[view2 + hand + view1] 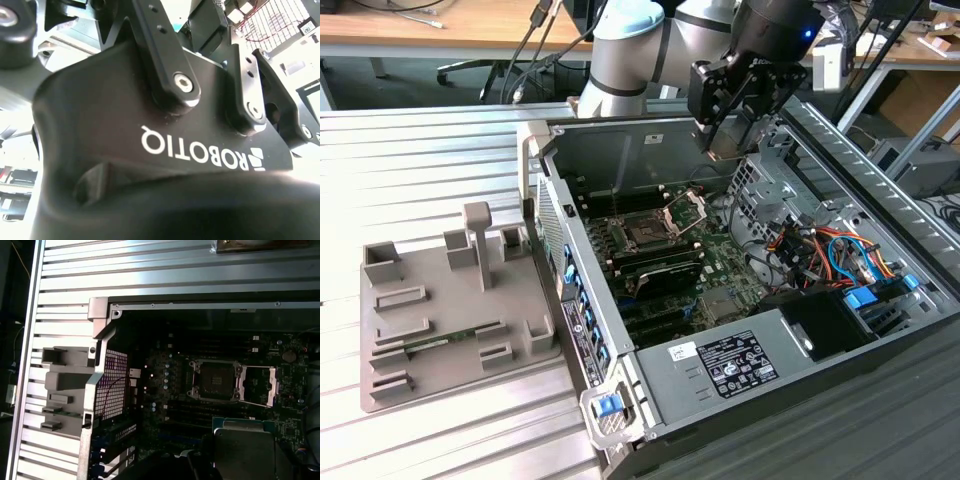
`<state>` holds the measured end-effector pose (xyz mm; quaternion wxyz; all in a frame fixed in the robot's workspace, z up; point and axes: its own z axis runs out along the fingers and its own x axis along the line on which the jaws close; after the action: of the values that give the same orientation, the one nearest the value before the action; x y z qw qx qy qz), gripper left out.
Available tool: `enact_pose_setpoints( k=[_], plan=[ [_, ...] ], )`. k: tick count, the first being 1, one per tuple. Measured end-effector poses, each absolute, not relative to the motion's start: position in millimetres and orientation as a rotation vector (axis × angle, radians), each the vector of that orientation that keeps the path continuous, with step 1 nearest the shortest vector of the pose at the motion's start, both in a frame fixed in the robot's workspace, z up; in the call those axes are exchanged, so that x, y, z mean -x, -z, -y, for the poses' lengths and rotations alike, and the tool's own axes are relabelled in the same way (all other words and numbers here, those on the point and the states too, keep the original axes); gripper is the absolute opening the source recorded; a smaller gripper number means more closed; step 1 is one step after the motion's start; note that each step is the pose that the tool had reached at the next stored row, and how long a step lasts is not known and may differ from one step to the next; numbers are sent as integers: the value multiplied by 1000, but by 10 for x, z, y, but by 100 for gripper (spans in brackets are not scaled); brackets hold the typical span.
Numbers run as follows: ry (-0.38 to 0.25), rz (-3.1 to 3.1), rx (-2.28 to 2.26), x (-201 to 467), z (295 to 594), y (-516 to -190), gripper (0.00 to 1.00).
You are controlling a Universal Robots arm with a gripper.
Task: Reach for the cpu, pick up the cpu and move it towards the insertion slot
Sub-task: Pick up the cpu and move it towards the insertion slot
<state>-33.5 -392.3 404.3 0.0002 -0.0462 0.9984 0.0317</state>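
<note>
Black gripper (165, 150) body sits closest up in the second wrist view, linkages bolted on top. Exterior view: it hangs over the open PC case (720, 370), above the far wall, w/ a thin coppery-edged piece at its tip. First wrist view has the cpu (245, 445) clamped in the jaws, silvery top, above the green board. Insertion slot (216, 380) lies open nearby, dark centre, metal frame flipped aside; cpu not over it yet. Grey tray (440, 330) rests on the ribbed counter (410, 170), exterior view's left.
</note>
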Motion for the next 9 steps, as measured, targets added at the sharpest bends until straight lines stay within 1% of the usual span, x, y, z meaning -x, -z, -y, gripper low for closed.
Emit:
enact_pose_setpoints(
  k=[9],
  plan=[
    [-99, -3136, 145, 294, 3917, -4026, 54]
  ],
)
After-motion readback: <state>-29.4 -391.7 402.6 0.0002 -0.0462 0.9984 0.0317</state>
